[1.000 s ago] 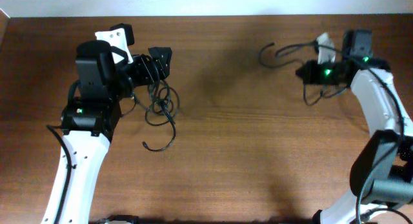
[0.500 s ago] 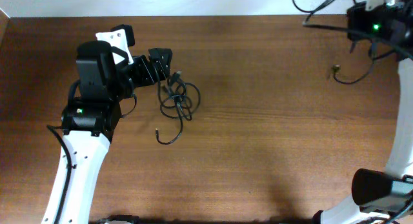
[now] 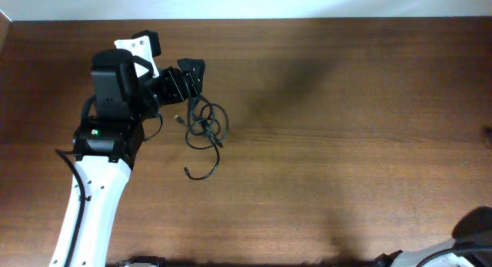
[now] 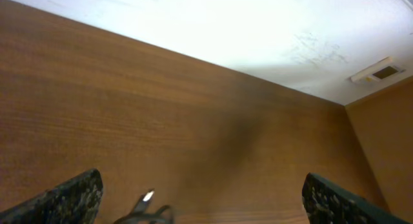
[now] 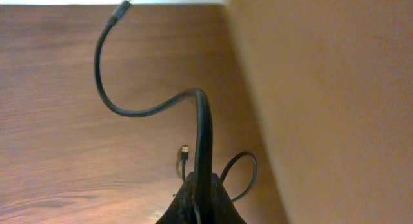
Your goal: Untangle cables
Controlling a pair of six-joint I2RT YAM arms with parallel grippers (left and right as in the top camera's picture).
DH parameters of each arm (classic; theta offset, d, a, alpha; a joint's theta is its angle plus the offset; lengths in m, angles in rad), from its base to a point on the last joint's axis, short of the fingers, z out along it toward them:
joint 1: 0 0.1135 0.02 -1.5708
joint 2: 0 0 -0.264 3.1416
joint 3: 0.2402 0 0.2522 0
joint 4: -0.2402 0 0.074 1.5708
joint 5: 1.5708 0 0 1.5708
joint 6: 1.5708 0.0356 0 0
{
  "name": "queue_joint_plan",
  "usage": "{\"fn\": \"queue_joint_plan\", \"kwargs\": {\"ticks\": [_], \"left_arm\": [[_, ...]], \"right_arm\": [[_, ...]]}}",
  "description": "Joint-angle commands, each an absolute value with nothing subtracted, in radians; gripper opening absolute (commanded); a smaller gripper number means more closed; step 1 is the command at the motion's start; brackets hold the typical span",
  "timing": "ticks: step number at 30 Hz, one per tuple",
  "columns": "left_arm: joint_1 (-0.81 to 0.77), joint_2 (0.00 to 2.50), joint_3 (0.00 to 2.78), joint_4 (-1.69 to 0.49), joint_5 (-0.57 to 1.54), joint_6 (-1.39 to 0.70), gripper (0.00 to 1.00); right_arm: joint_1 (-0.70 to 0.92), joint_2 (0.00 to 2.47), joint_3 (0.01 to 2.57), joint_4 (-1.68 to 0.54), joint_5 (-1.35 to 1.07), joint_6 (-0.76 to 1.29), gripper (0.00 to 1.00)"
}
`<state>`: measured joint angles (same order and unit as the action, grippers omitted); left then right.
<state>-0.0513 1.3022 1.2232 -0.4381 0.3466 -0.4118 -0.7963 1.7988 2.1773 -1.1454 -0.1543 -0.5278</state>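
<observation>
Brown wooden worktop [image 3: 346, 144] now shows the left arm and only part of the right arm from overhead; the right gripper [image 5: 197, 201], clamped on one black cable [image 5: 205, 133], has left that view. Left gripper [image 3: 188, 81] gapes wide beside the remaining coiled cables [image 3: 201, 128] near the rear-left corner.

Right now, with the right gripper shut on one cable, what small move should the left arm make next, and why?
Probably none: keep the left gripper still. Its jaws stand wide open, with the coil's loops hanging from them; the right gripper holds another cable.
</observation>
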Motion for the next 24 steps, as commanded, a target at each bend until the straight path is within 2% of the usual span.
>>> {"fn": "queue_joint_plan", "kwargs": {"ticks": [1,2,3,6,8,12,19,21,24], "left_arm": [[-0.053,1.301,1.243,-0.435,0.348,-0.439,0.99],[-0.053,1.301,1.243,-0.435,0.348,-0.445,0.99],[-0.053,1.301,1.243,-0.436,0.348,-0.445,0.99],[-0.053,1.301,1.243,-0.440,0.356,-0.445,0.99],[-0.053,1.301,1.243,-0.440,0.364,-0.450,0.99],[-0.052,1.301,1.243,-0.439,0.368,-0.456,0.99],[-0.052,1.301,1.243,-0.435,0.366,-0.455,0.99],[-0.052,1.301,1.243,-0.430,0.340,-0.455,0.99],[-0.052,1.303,1.243,-0.432,0.262,-0.455,0.99]], "right_arm": [[-0.952,1.786,2.199,-1.121,-0.242,-0.534,0.18],[-0.992,1.793,2.199,-1.114,-0.305,-0.531,0.22],[-1.022,1.803,2.199,-1.108,-0.326,-0.501,0.07],[-1.111,1.850,2.199,-1.108,-0.325,-0.377,0.04],[-1.140,1.872,2.198,-1.109,-0.328,-0.324,0.35],[-1.129,1.884,2.198,-1.126,-0.491,-0.429,0.32],[-0.945,1.884,2.198,-1.187,-0.495,-0.546,0.32],[-0.833,1.880,2.198,-1.205,-0.494,-0.547,0.32],[-0.664,1.880,2.198,-1.214,-0.494,-0.547,0.22]]}}
